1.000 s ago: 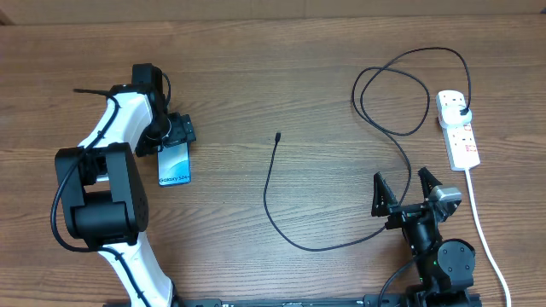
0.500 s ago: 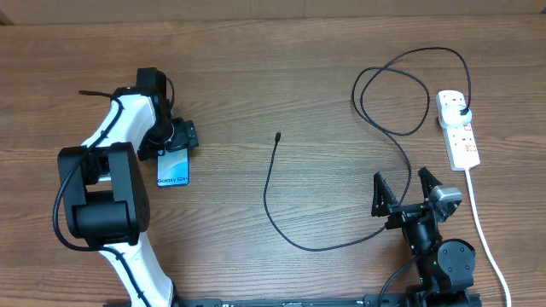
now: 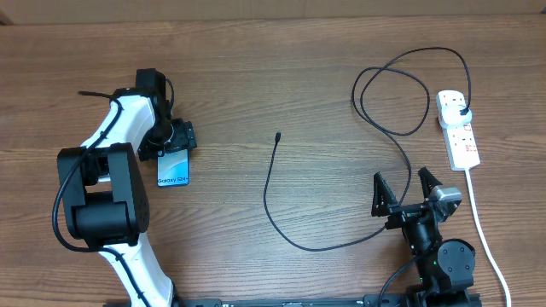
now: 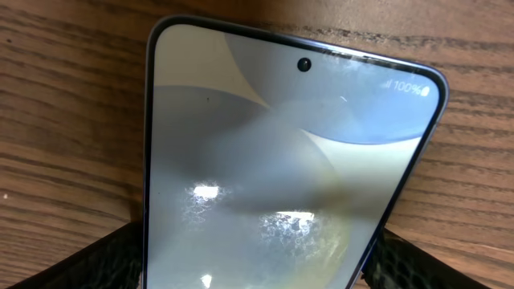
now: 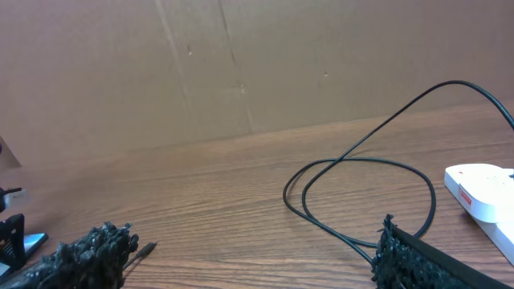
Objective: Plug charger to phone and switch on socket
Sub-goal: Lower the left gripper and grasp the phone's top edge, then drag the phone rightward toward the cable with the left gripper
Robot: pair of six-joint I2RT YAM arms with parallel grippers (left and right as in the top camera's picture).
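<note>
The phone lies on the wooden table at the left, screen lit, with dark "Galaxy S24" text near its near end. My left gripper is closing around its far end; in the left wrist view the phone fills the frame, with the gripper fingers at both its edges. The charger cable has its free tip mid-table, loops at the right, and its black plug sits in the white socket. My right gripper is open and empty beside the cable.
The socket's thick white cord runs down the right side to the table's front edge. In the right wrist view the socket lies at the right and a brown cardboard wall stands behind the table.
The left gripper shifted slightly and the phone barely moved. The right arm and the cable have not moved.
</note>
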